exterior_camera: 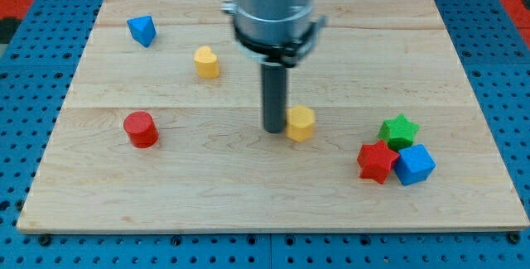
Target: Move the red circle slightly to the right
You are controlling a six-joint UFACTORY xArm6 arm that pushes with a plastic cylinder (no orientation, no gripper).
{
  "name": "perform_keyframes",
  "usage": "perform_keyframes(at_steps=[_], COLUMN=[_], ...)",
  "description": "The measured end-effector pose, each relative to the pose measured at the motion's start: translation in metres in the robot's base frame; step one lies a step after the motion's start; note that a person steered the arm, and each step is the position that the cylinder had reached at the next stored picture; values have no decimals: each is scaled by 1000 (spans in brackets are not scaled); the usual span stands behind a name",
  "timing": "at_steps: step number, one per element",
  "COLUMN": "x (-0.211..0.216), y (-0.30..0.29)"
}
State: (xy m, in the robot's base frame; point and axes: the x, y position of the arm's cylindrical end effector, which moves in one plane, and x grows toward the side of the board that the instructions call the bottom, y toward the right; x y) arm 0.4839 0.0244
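The red circle (141,128) is a short red cylinder on the wooden board (207,194) at the view's left, below mid-height. My tip (274,129) rests on the board near the middle, far to the right of the red circle. It stands right beside the left edge of a yellow hexagon block (301,123); I cannot tell whether they touch. The arm's grey body (273,4) hangs above it at the view's top.
A yellow block (207,62) sits up and left of my tip. A blue triangular block (142,30) is at the top left. At the lower right a green star (399,129), a red star (376,161) and a blue cube (414,164) cluster together.
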Motion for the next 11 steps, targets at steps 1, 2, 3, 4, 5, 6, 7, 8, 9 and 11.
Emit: perform_keyframes(at_steps=[1, 2, 3, 4, 5, 6, 7, 8, 9, 11], x=[-24, -28, 6, 5, 25, 45, 45, 47, 43, -5], y=[-44, 16, 58, 46, 5, 38, 13, -86, -201, -192])
